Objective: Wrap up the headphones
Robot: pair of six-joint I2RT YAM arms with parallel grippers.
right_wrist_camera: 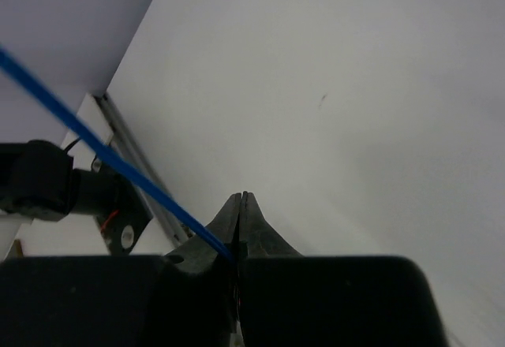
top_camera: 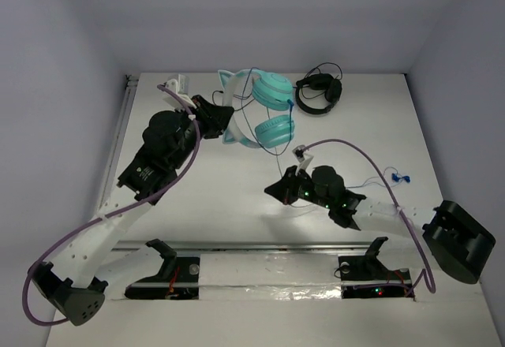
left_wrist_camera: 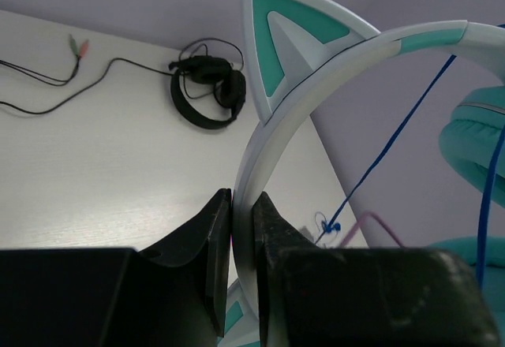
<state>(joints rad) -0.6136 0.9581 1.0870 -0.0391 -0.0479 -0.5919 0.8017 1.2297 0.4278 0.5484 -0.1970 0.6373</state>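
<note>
The fingers (left_wrist_camera: 215, 236) of the left gripper (left_wrist_camera: 242, 205) are clamped on the pale headband (left_wrist_camera: 254, 150) of the headphones (top_camera: 268, 110). The band rises from between them at the bottom centre of the left wrist view and arches to the upper right. The right gripper (right_wrist_camera: 241, 199) has its fingers (right_wrist_camera: 225, 221) pressed together on the thin blue cable (right_wrist_camera: 95, 146). The cable leaves the tips at the bottom centre of the right wrist view and runs straight to the left edge.

In the overhead view the white table (top_camera: 237, 221) fills the middle. The left arm (top_camera: 158, 158) reaches from the lower left to the upper centre, and the right arm (top_camera: 379, 205) comes in from the lower right to the centre.

The headphones sit at the upper centre. The two teal ear cups (top_camera: 274, 130) lie one above the other in the frame, to the right of the left gripper's hold. The right gripper is below them and apart from the cups, joined to them only by the cable. The black headphones (top_camera: 319, 95) lie just right of the teal pair; whether they touch cannot be told.

A cat-ear point (left_wrist_camera: 296, 31) stands on the band above the left fingers. A small blue tangle (top_camera: 401, 178) lies on the table at the middle right.
</note>
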